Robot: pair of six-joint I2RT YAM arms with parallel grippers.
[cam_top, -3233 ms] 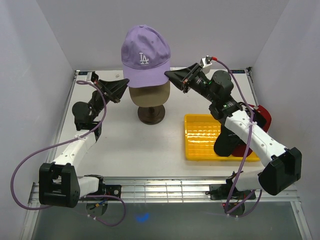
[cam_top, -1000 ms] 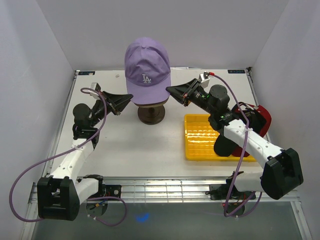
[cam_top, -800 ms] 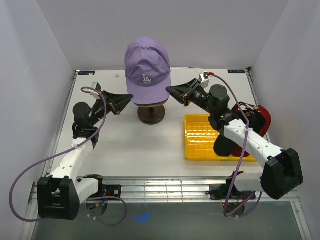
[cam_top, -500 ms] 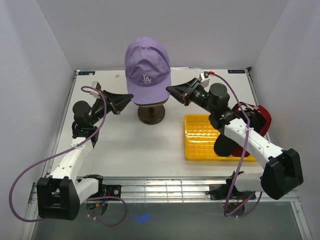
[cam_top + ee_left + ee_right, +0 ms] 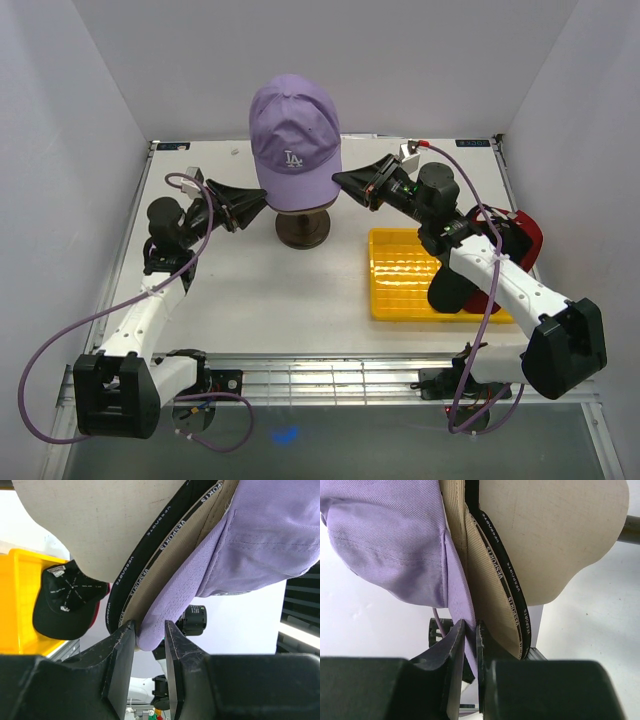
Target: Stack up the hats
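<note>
A lavender hat [image 5: 293, 130] sits on the mannequin head over a tan hat [image 5: 165, 565], whose black-lined rim shows below it. My left gripper [image 5: 262, 198] is at the hat's left edge. In the left wrist view its jaws [image 5: 149, 640] stand apart around the lavender rim [image 5: 155, 630], with a gap on one side. My right gripper [image 5: 338, 180] is at the hat's right edge, and its jaws [image 5: 471, 630] pinch the lavender cloth [image 5: 385, 535]. A black hat [image 5: 455, 285] and a red hat [image 5: 520, 235] lie at the right.
The beige mannequin head [image 5: 100, 520] stands on a dark round stand [image 5: 303, 232] at the table's back middle. A yellow ribbed tray [image 5: 400, 270] lies right of it, with the black hat on its right end. White walls enclose the table.
The left jaws have parted and let go of the lavender rim. Since the earliest frame the lavender hat has come down onto the head. The right gripper keeps its grip.
</note>
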